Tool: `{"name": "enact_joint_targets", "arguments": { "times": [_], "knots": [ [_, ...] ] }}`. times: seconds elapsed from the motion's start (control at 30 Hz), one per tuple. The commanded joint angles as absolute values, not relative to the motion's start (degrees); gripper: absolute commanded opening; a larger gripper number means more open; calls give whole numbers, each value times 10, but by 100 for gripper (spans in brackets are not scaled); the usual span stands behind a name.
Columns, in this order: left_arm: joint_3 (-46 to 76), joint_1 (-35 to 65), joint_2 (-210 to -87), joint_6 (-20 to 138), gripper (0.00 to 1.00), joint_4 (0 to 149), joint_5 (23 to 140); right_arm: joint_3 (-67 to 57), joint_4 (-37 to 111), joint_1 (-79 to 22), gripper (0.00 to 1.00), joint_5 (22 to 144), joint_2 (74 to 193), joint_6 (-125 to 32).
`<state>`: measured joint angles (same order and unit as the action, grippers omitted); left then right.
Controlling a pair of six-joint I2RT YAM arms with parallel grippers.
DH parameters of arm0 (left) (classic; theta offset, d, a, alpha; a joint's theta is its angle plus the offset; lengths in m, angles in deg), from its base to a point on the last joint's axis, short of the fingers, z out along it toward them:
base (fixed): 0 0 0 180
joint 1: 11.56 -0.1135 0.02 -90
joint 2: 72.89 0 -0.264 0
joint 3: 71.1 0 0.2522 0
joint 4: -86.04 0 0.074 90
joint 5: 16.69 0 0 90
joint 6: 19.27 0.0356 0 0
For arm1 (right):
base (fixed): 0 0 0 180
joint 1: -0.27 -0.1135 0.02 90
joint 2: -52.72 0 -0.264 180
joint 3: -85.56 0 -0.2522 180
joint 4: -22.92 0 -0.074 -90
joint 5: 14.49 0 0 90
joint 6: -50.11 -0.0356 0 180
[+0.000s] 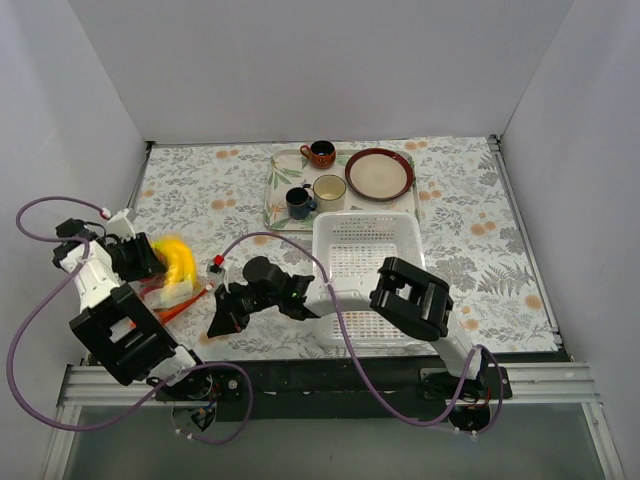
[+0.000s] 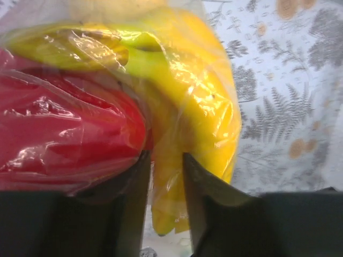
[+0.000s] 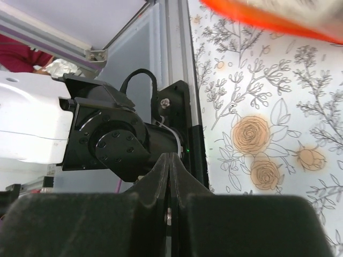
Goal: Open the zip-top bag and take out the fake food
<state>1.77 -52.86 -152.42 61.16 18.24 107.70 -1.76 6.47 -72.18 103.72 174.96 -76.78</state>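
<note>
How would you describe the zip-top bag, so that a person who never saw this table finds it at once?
Start at the white basket in the table's middle and look left, near the table's left edge. There the zip-top bag sits under the left tool: the only clear crinkly plastic, with yellow and red fake food inside.

Zip-top bag [image 2: 64, 123] cut off by the top and left edges in left wrist view, banana bunch [image 1: 178, 262] just a blurred yellow smear from above, zip strip [image 3: 257, 16] blurred and clipped at right wrist view's top edge.
</note>
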Motion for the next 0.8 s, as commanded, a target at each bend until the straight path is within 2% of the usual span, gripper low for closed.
{"name": "enact_joint_targets", "arguments": {
  "times": [0.0, 0.03, 0.07, 0.17, 0.3, 0.4, 0.43, 0.57, 0.77],
  "knots": [
    [105, -523, -1534, 613, 75, 59, 1185, -21, 83, -720, 8, 1001, 1692, -738],
    [123, -523, -1534, 618, 93, 43, 1199, -27, 86, -717, 8, 1002, 1689, -739],
    [144, -523, -1533, 625, 98, 11, 1214, -29, 94, -716, 11, 996, 1687, -739],
    [213, -523, -1524, 628, 98, -28, 1245, -32, 116, -715, 18, 984, 1674, -738],
    [289, -523, -1522, 602, 98, -30, 1249, -44, 141, -715, 22, 968, 1651, -729],
    [304, -523, -1516, 588, 98, 24, 1202, -57, 165, -715, 24, 956, 1632, -719],
    [298, -523, -1503, 585, 98, 51, 1143, -62, 166, -715, 24, 953, 1627, -716],
    [150, -523, -1455, 563, 98, 326, 969, -100, 162, -715, 24, 943, 1588, -718],
    [103, -523, -1504, 593, 98, 372, 927, -162, 142, -715, 24, 927, 1537, -728]
  ]
}}
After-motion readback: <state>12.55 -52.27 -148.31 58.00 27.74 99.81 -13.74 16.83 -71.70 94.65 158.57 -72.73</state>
